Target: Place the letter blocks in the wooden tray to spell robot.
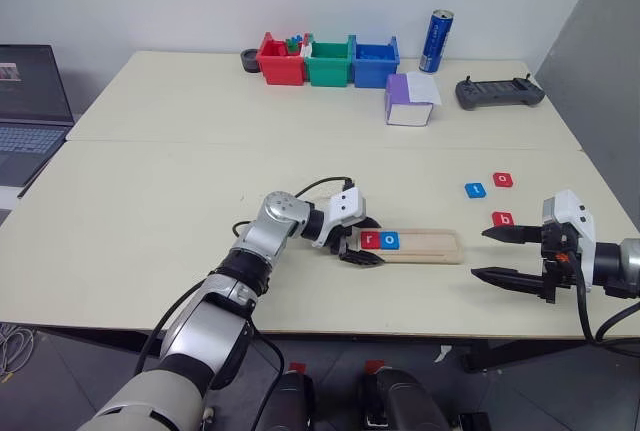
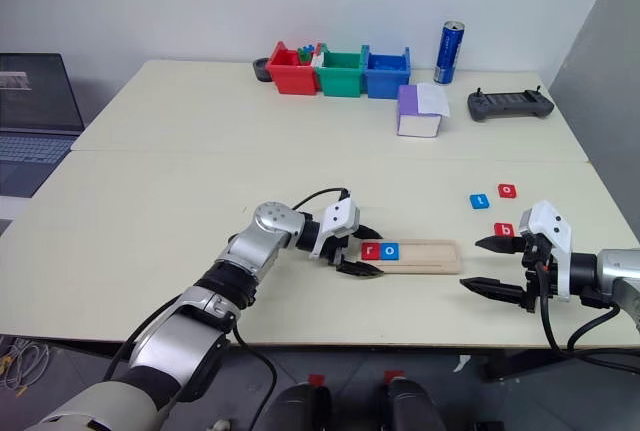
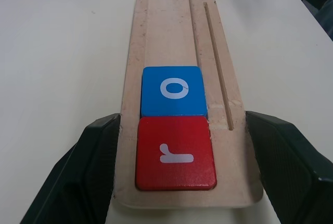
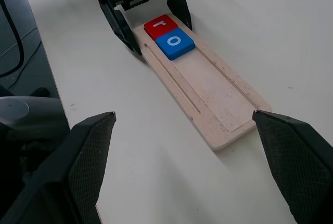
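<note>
The wooden tray (image 1: 430, 243) lies near the table's front edge. In its left end a red "r" block (image 1: 370, 240) and a blue "o" block (image 1: 391, 240) sit side by side; the rest of the groove (image 3: 166, 31) is bare. My left gripper (image 1: 380, 242) straddles that left end, and its fingers (image 3: 99, 167) rest against both long sides of the tray. Three loose letter blocks lie to the right: a blue "t" (image 1: 475, 190), a red "o" (image 1: 503, 180) and a red "b" (image 1: 503, 218). My right gripper (image 1: 478, 253) hovers open just right of the tray, below the "b", holding nothing.
Red (image 1: 281, 61), green (image 1: 330, 61) and blue (image 1: 375, 61) bins line the far edge, with a blue can (image 1: 435, 41) beside them. A purple-and-white box (image 1: 410, 101) and a dark controller (image 1: 498, 91) lie at the back right. A laptop (image 1: 30, 101) stands at the left.
</note>
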